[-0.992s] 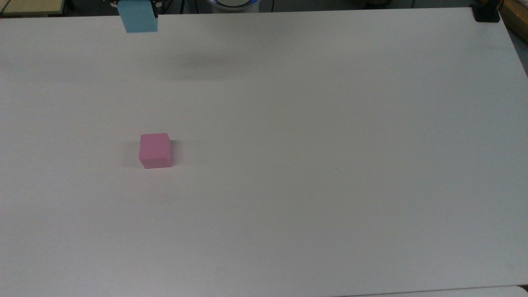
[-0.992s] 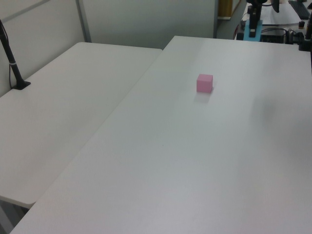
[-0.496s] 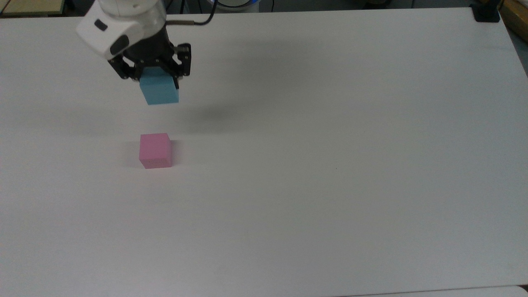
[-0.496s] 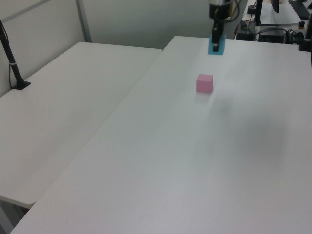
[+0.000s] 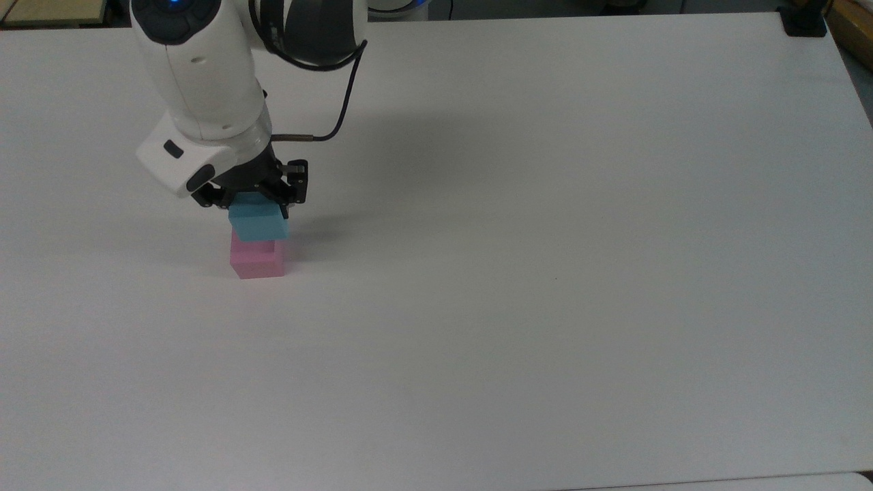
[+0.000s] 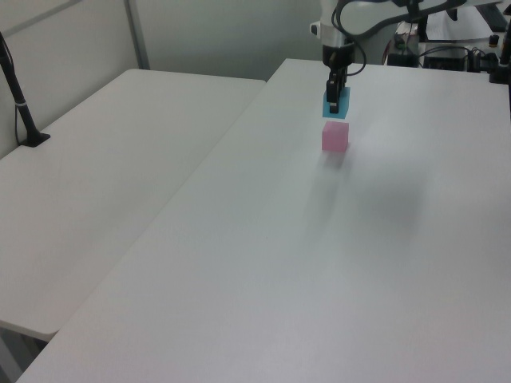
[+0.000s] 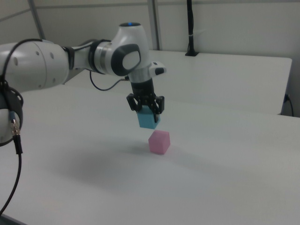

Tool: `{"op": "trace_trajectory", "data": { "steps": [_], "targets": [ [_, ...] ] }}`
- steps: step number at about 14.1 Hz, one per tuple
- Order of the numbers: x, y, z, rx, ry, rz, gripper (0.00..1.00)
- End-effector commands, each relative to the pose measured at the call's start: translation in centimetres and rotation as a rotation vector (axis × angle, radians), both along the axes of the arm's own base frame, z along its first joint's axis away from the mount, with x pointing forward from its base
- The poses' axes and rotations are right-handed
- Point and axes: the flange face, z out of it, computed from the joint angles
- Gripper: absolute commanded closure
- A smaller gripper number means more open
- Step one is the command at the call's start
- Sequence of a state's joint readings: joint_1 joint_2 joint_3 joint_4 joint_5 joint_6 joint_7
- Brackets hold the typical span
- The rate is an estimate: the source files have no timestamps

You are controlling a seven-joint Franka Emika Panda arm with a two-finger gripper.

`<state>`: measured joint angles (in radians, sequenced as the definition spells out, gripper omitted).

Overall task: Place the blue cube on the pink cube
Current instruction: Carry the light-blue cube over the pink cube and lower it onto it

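White matte tabletop (image 5: 545, 273) is filling the top view: black two-finger gripper (image 5: 249, 199) is pinching the light-blue foam cube (image 5: 257, 222), overlapping the pink foam cube (image 5: 258, 259). Left view: blue cube (image 6: 336, 104) is hanging just above pink (image 6: 335, 137), small gap between. Right view: gripper (image 7: 146, 108) is clamping blue (image 7: 148, 120), clear of pink (image 7: 159, 142).
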<state>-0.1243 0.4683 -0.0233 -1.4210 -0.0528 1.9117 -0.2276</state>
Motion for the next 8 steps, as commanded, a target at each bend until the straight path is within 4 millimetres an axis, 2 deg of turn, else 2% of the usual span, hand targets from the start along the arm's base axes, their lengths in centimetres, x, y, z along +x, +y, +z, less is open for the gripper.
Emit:
{"op": "trace_trajectory", "data": {
  "steps": [1,3,6,7,8],
  "targets": [
    [0.9,-1.3,-1.9,-0.02,-0.009,-0.017,0.86],
    [1.1,-1.8,-2.8,-0.018,-0.006,-0.02,0.86],
    [1.0,-2.2,-2.9,-0.021,-0.012,-0.027,0.86],
    [0.8,-2.9,-3.0,-0.026,-0.008,-0.04,0.81],
    [0.8,-2.8,-3.1,-0.025,-0.007,-0.043,0.81]
  ]
}}
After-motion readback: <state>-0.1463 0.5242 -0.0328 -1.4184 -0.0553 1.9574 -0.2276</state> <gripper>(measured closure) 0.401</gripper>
